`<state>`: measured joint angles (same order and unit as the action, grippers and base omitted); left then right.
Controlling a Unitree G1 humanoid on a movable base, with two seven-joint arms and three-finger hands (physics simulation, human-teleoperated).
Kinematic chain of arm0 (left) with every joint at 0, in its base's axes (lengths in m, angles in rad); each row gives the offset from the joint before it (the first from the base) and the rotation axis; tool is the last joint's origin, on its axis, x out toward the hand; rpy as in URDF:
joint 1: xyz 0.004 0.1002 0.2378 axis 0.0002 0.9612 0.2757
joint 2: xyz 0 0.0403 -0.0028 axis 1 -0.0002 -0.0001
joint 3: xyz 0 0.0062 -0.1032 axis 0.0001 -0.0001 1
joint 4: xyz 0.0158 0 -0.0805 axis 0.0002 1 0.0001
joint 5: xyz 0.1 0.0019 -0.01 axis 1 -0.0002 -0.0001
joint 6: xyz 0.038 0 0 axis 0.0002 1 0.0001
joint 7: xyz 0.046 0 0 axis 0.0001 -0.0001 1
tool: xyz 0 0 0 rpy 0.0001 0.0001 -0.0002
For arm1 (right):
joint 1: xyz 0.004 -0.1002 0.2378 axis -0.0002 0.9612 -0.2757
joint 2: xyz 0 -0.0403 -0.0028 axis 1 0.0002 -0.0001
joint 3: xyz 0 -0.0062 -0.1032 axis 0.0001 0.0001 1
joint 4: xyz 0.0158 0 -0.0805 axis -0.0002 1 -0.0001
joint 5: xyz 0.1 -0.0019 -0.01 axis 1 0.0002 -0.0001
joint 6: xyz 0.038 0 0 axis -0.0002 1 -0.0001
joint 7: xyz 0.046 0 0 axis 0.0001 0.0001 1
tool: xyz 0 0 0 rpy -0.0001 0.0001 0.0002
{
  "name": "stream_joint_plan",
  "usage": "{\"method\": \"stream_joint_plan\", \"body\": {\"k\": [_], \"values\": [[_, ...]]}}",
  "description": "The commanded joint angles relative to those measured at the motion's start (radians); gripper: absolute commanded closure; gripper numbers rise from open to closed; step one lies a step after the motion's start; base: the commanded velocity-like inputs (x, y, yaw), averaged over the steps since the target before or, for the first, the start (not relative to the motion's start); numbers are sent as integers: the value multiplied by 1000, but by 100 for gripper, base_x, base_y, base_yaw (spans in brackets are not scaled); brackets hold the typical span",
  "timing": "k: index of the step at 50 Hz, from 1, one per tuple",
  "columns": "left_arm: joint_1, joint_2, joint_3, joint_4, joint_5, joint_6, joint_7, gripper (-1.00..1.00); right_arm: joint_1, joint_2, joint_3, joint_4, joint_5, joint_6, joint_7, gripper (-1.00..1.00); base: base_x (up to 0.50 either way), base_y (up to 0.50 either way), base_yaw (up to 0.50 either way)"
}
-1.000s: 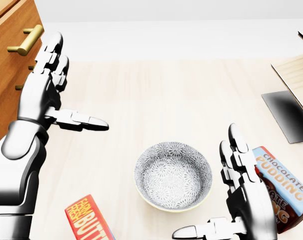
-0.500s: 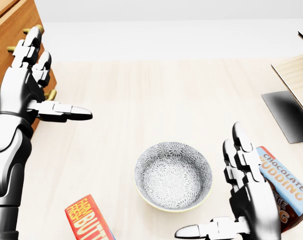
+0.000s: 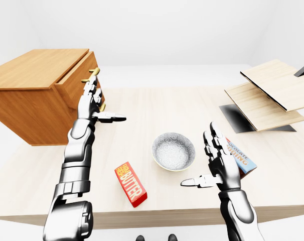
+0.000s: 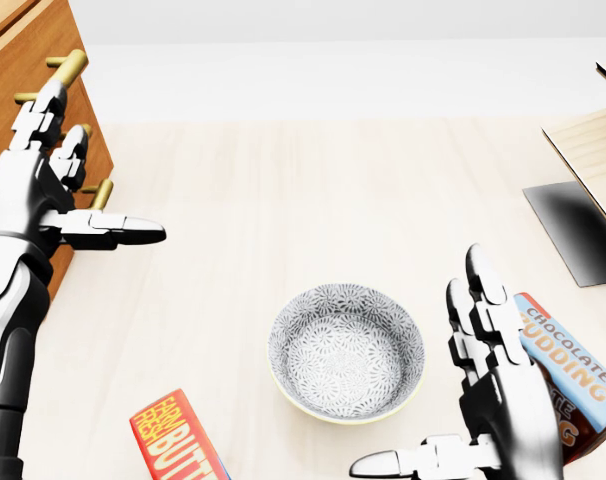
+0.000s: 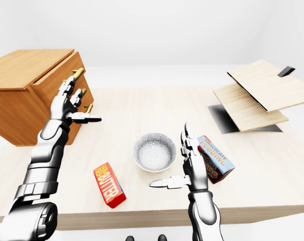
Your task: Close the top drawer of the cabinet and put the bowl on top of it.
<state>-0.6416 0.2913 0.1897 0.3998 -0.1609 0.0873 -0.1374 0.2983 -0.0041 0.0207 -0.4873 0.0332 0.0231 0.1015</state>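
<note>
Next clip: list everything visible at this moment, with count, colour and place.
cabinet: one, brown wood with brass handles, left end of table; top drawer looks ajar
bowl: one, grey-patterned with cream rim, middle of table, empty
butter box: one, red, lower left of the bowl in the left-eye view
chocolate pudding box: one, blue and brown, right of the bowl, partly behind the right hand
boards: two, pale wood, stacked askew at the right edge
table: one, light wood
left hand: silver, open, raised by the drawer fronts
right hand: silver, open, beside the bowl, apart from it
</note>
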Motion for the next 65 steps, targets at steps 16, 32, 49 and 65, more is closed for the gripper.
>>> {"method": "stream_joint_plan", "body": {"k": [16, 32, 49, 65], "values": [[-5, 33, 16, 55, -36, 0, 4, -100, -3, -2, 11, 10, -7, -6, -7, -100, 0, 0, 0], [-18, 45, 20, 88, -35, 0, 7, -100, -4, -3, 11, 11, -2, -3, -5, -100, 0, 0, 0], [-28, 66, 30, 142, -41, 0, 10, -100, 5, -4, 16, 6, -4, -8, -7, -100, 0, 0, 0], [-16, 87, 45, 141, -52, 0, 15, -100, 8, -4, 14, 1, -2, -8, -5, -100, 0, 0, 0]]}}
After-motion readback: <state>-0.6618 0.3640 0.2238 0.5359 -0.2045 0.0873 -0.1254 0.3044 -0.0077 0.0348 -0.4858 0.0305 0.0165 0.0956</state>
